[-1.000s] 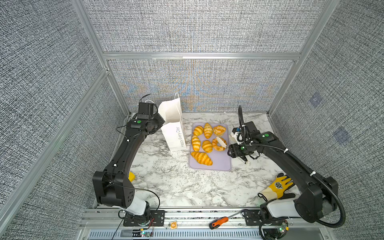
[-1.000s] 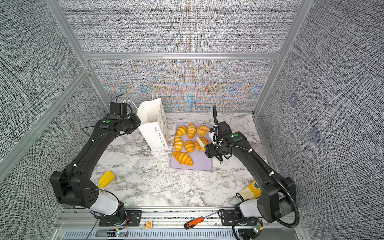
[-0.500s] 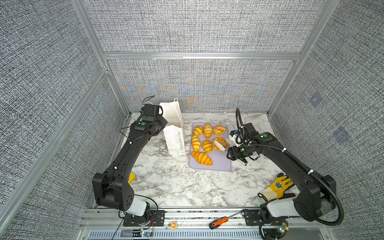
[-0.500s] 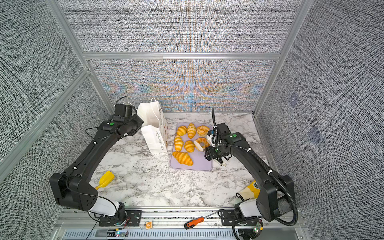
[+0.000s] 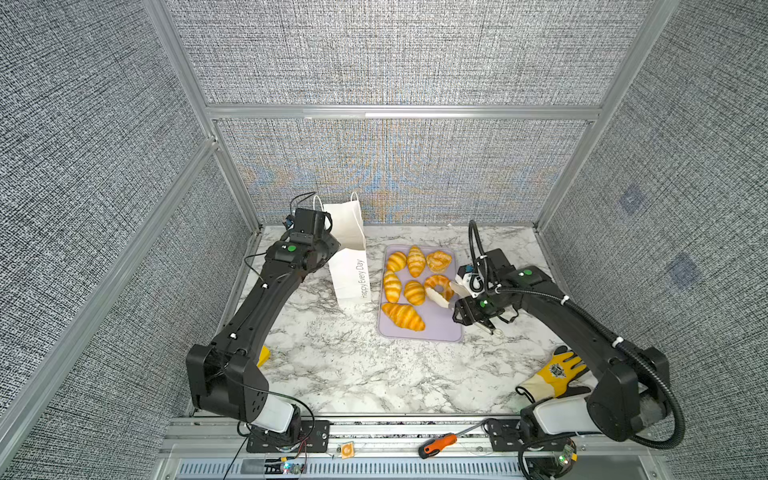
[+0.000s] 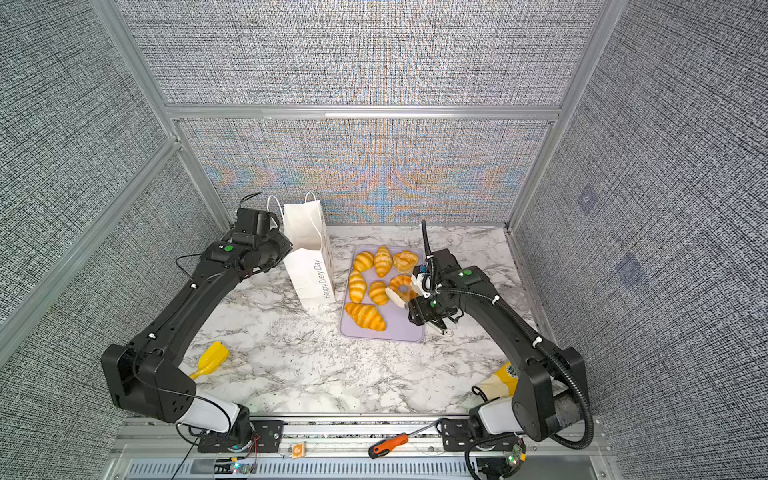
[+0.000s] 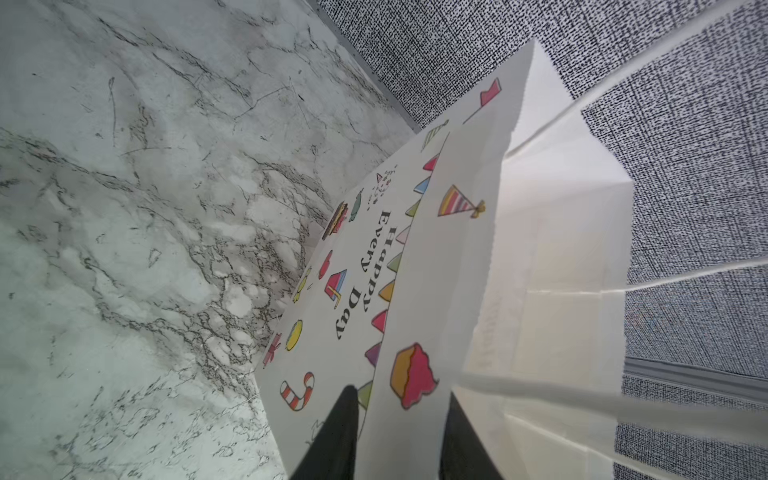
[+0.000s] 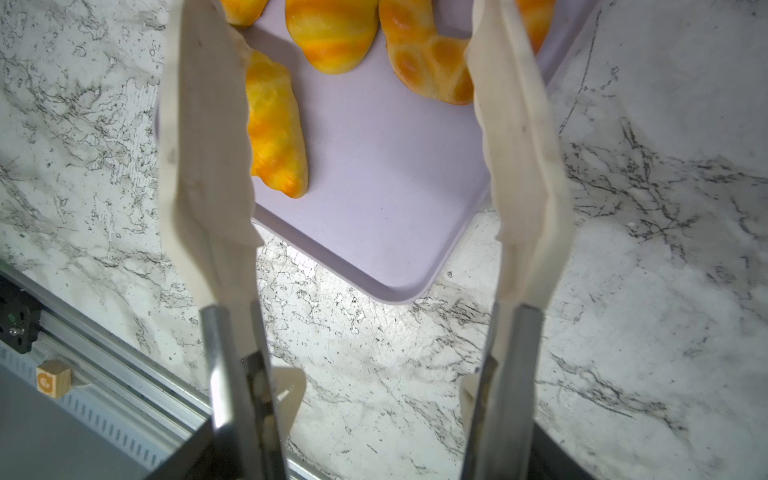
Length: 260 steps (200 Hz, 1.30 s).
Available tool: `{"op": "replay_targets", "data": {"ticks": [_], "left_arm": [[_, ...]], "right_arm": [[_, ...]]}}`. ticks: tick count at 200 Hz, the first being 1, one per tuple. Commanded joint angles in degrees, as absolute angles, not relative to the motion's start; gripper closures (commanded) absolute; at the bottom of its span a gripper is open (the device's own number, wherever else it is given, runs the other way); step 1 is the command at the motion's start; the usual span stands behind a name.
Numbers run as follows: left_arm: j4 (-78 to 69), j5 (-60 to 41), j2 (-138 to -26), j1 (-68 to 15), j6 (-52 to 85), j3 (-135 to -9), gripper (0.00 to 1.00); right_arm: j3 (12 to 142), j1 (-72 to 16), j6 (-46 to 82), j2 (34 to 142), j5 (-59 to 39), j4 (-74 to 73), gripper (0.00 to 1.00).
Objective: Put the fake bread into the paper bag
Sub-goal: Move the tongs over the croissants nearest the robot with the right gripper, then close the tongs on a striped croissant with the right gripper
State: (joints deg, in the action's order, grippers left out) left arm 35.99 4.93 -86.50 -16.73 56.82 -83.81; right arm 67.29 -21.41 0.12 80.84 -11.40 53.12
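The white paper bag (image 5: 350, 253) (image 6: 312, 266) stands upright left of the lilac tray, its mouth facing up. My left gripper (image 7: 399, 395) is at its rim. The black fingers (image 7: 345, 432) stand apart, one on each side of the printed front wall (image 7: 415, 270). Several pieces of fake bread lie on the tray, among them a big croissant (image 5: 402, 316), a ring (image 5: 437, 284) and a twisted piece (image 5: 438, 261). My right gripper (image 5: 444, 293) (image 8: 349, 16) is open, and its long cream fingers (image 8: 208, 145) flank the ring (image 8: 428, 62).
The lilac tray (image 5: 440, 328) (image 8: 374, 166) sits mid-table. A yellow-and-black glove (image 5: 552, 374) lies at the front right and a yellow scoop (image 6: 210, 359) at the front left. An orange-handled screwdriver (image 5: 440, 442) and a small wooden block (image 5: 346, 449) rest on the front rail.
The left jaws, earlier shut on the bag's rim, have parted, and the bag has settled upright. The right gripper has dropped slightly by the ring.
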Motion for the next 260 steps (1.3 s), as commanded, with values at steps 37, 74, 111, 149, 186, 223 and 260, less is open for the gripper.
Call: {"op": "replay_targets", "data": {"ticks": [37,74,111,149,186,223,260], "left_arm": [[36.04,5.01,-84.62,-16.71,51.02,-84.73,0.38],[35.29,6.14,-81.41,-16.71,43.54,-83.97,0.01],[32.82,7.99,-76.29,-16.7,32.91,-80.21,0.01],[31.75,9.68,-73.31,-16.7,23.13,-76.03,0.01],[29.43,8.32,-71.52,-16.61,16.05,-73.48,0.01],[27.06,5.93,-68.47,-16.61,12.54,-69.64,0.01],[25.56,5.1,-65.73,-16.61,11.01,-66.63,0.01]], "right_arm": [[64.87,-22.42,-2.49,78.99,-13.52,52.59,0.25],[63.79,-26.57,-5.25,78.92,-10.25,53.62,0.24],[64.64,-30.57,-5.75,82.28,-4.57,55.14,0.23],[65.28,-35.72,-6.53,85.63,-0.57,55.58,0.22],[66.13,-37.76,-6.2,87.88,-0.97,55.08,0.2],[67.72,-38.74,-6.01,90.94,-0.42,55.37,0.2],[70.35,-39.28,-5.66,94.15,-0.62,55.37,0.19]]}}
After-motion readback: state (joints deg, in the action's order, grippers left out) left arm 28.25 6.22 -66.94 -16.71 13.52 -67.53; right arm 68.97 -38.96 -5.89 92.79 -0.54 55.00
